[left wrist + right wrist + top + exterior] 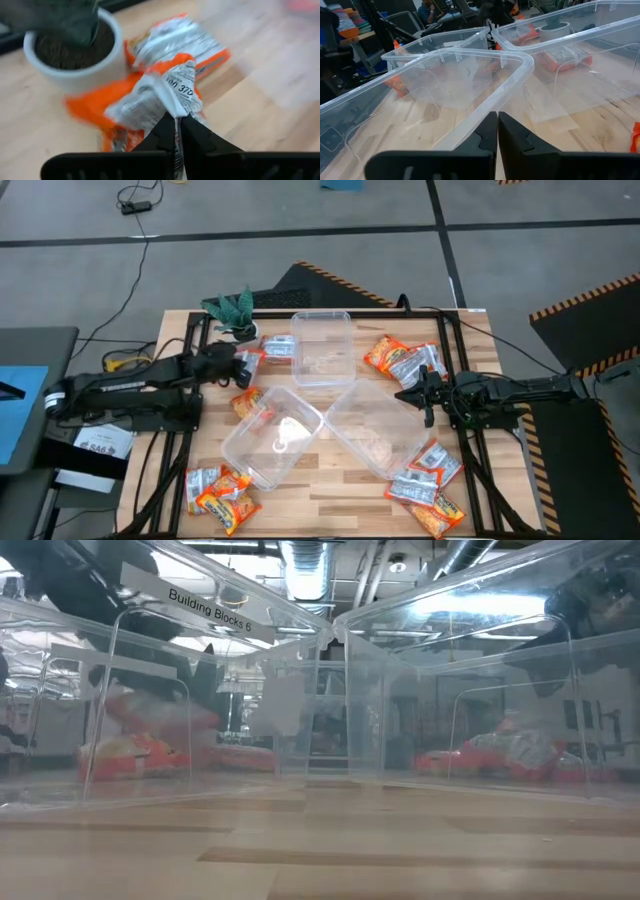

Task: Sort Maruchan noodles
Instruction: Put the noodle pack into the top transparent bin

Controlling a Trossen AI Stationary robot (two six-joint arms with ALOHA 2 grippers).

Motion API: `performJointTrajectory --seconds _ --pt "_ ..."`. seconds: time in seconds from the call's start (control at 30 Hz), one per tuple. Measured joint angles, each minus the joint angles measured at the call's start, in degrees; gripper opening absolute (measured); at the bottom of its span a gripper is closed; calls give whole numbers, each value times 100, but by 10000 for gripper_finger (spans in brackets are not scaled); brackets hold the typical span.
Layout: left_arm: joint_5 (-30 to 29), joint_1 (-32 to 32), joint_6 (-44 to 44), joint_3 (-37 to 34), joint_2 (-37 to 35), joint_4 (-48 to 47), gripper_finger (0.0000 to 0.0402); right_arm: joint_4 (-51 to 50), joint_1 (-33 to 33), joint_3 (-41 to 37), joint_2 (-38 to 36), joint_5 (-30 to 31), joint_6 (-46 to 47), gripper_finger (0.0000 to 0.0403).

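Several orange and silvery-grey Maruchan packets lie in groups at the table's far left (272,348), far right (403,360), near left (220,492) and near right (430,485). A single orange one (245,401) lies beside the left tub. My left gripper (243,364) is at the far-left group, next to the potted plant (232,310), and is shut on a silvery-grey packet (165,90). My right gripper (404,393) is shut on nothing and hovers by the right tub's rim (490,107). My left gripper pinches the silvery-grey packet between its two fingers at a crumpled edge (176,106). The fingers come from the table's left, slanting down. The held end is raised above the orange packets (95,107) under it; whether the rest is lifted clear I cannot tell.
Three clear plastic tubs stand mid-table: one at the far side (322,345), one toward the left (272,435), one toward the right (375,425). The plant's white pot (75,75) is close beside the held packet. Black frame rails run along the table's left and right sides.
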Motion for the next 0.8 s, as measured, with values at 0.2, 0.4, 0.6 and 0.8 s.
performJointTrajectory --seconds 0.2,0.4,0.6,0.8 --pt "4 -321 19 2 -728 78 0 2 -2 0 0 0 0 38" --pt "364 -740 206 2 -978 885 0 2 0 0 0 -2 0 38" --pt "442 -1110 755 4 -742 2143 0 2 0 0 0 0 0 38" --pt "324 -1100 1392 608 -46 2536 0 2 -2 0 0 0 0 38"
